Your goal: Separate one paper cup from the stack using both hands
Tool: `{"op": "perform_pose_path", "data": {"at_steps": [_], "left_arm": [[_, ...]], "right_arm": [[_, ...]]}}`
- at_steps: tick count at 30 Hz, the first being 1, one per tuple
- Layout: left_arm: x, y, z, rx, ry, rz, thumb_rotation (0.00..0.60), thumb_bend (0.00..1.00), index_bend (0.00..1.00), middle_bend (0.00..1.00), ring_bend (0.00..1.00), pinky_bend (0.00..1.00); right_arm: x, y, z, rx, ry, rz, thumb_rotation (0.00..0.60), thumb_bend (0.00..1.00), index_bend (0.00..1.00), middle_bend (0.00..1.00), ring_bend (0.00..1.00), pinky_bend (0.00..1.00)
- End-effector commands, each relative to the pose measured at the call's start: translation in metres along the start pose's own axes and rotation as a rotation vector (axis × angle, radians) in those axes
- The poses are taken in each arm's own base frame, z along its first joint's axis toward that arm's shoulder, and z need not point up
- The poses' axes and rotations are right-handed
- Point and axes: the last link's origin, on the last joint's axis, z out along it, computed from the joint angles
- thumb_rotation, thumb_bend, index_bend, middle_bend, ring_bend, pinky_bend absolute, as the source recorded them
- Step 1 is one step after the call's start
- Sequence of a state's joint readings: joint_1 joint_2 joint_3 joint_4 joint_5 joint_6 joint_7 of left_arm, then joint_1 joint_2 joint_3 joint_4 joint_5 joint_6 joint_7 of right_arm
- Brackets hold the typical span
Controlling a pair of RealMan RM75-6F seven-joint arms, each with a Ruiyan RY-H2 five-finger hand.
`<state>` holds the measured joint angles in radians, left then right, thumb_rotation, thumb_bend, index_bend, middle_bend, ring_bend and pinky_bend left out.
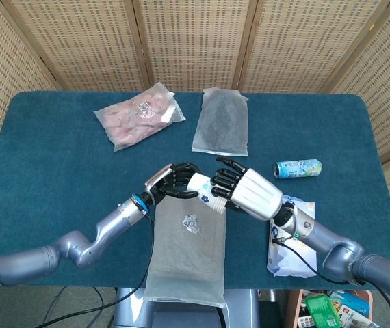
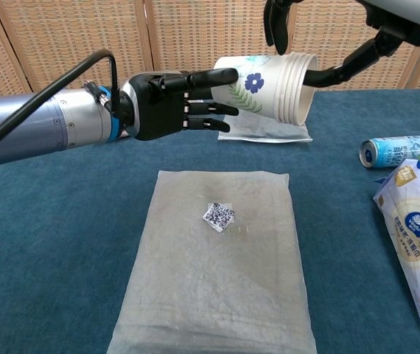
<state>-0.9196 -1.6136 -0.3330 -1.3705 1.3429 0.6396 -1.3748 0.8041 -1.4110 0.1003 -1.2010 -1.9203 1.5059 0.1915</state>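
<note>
A stack of white paper cups (image 2: 269,82) with a blue flower print lies on its side in the air, rims pointing right. My left hand (image 2: 169,103) grips its base end, dark fingers along the side. My right hand (image 2: 405,18) comes in from the upper right; its fingers (image 2: 275,26) lie over the top of the rim end and its thumb meets the open rim. Seen from the head, the cup stack (image 1: 204,188) sits between the left hand (image 1: 170,179) and the right hand (image 1: 248,191), above the near middle of the table.
A flat white bag (image 2: 221,273) lies under the hands on the blue table (image 1: 51,157). A drink can (image 2: 405,150) and a tissue pack (image 2: 416,236) lie to the right. At the back lie a pink bag (image 1: 139,114) and a grey bag (image 1: 220,121).
</note>
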Motion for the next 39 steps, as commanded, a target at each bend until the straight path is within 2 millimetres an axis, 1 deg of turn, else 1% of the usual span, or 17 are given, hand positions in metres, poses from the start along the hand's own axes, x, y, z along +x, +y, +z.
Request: {"op": "perform_pose_path", "data": {"at_steps": [1, 4, 16, 23, 39], "left_arm": [[0.0001, -0.0003, 0.0001, 0.0, 0.0, -0.001, 0.6, 0.16, 0.48, 0.5, 0.44, 0.48], [0.0, -0.0006, 0.0003, 0.0, 0.0, -0.002, 0.6, 0.16, 0.48, 0.5, 0.44, 0.48], [-0.0008, -0.0023, 0.001, 0.003, -0.002, -0.004, 0.6, 0.16, 0.48, 0.5, 0.44, 0.48], [-0.0006, -0.0028, 0.0012, 0.004, -0.001, -0.005, 0.6, 0.16, 0.48, 0.5, 0.44, 0.48], [0.0007, -0.0034, 0.0016, 0.005, 0.005, -0.009, 0.6, 0.16, 0.48, 0.5, 0.44, 0.48]], "right_arm": [[-0.001, -0.0003, -0.0003, 0.003, -0.002, -0.001, 0.6, 0.44, 0.58, 0.55, 0.42, 0.26], [-0.0016, 0.0, -0.0001, 0.005, -0.001, -0.004, 0.6, 0.45, 0.58, 0.56, 0.43, 0.27], [-0.0033, 0.0003, 0.0019, -0.001, 0.01, 0.001, 0.6, 0.55, 0.6, 0.58, 0.44, 0.28], [-0.0032, 0.0008, 0.0027, -0.001, 0.021, -0.002, 0.6, 0.55, 0.65, 0.61, 0.46, 0.3], [-0.0019, 0.0025, 0.0008, 0.002, 0.035, -0.012, 0.6, 0.55, 0.66, 0.62, 0.47, 0.33]]}}
